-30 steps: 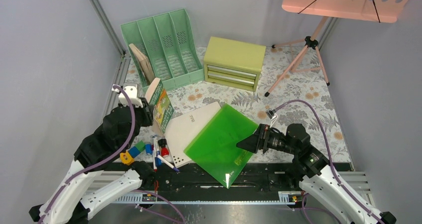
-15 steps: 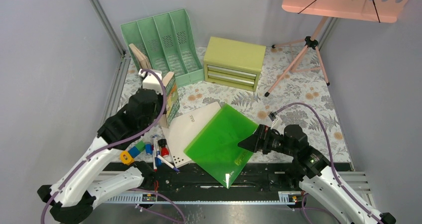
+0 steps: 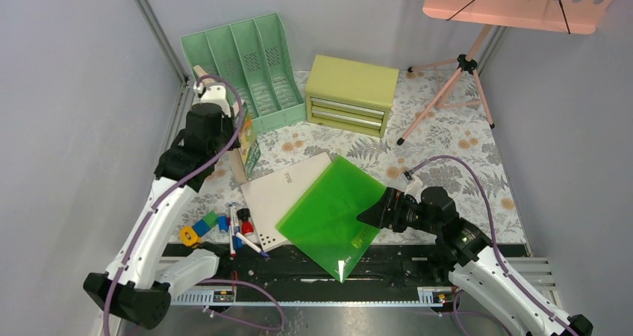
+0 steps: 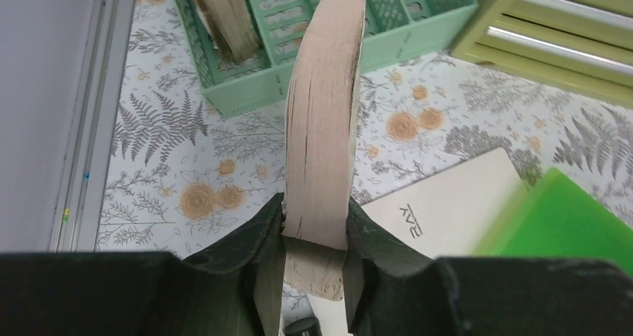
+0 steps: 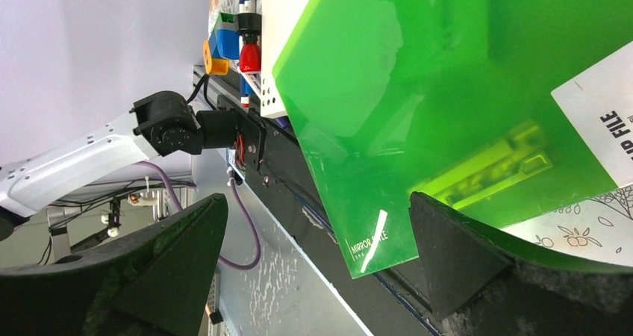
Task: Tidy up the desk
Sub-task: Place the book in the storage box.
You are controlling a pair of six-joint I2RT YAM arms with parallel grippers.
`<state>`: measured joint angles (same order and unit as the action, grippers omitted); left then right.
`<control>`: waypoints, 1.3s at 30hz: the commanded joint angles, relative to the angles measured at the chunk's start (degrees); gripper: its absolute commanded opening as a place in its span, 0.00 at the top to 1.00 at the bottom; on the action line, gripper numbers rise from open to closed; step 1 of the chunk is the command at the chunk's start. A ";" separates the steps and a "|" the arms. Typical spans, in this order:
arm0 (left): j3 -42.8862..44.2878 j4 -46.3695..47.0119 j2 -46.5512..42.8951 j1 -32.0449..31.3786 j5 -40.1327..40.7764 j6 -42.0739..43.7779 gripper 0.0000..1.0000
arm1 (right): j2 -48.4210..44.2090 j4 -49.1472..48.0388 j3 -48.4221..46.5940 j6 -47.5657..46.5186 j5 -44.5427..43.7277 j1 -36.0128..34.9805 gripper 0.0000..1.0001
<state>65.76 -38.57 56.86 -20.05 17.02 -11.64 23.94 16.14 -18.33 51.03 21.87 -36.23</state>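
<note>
desk [image 3: 448, 138]: pale cover, grey ferns, small orange flowers; spans the floor ahead of both arms
rack [image 3: 257, 63]: mint green, back left; worn book [image 4: 224, 15] leans in its left slot
chest [image 3: 351, 93]: yellow-green, beside rack; drawers shut
left gripper [image 4: 313, 246]: pinching thick book [image 4: 322, 127] upright, near rack
right gripper [image 5: 317, 254]: spread wide at green folder [image 3: 328, 213] edge; holds nothing
</note>
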 commanded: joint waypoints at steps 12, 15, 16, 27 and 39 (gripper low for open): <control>5.73 16.73 1.55 15.89 -0.43 -2.76 1.00 | 2.33 -0.29 -0.05 -1.88 -2.12 -0.10 0.01; 6.98 16.40 2.36 16.03 4.54 -1.37 1.00 | 2.34 -0.26 -0.04 -1.87 -2.29 -0.16 0.01; 7.62 16.04 2.83 16.08 6.10 -1.23 1.00 | 2.34 -0.29 -0.04 -1.80 -2.33 -0.15 0.01; 7.79 20.74 4.98 17.48 13.82 1.88 1.00 | 1.98 -0.29 0.79 -1.43 -2.49 -0.16 0.01; 11.76 28.06 12.86 18.70 12.33 4.17 1.00 | 1.24 0.26 1.14 -1.21 -2.44 -0.14 0.01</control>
<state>72.16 -21.89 69.12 -1.83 28.73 -8.95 25.87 16.19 -17.37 50.04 20.40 -36.23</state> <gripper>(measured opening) 0.285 0.990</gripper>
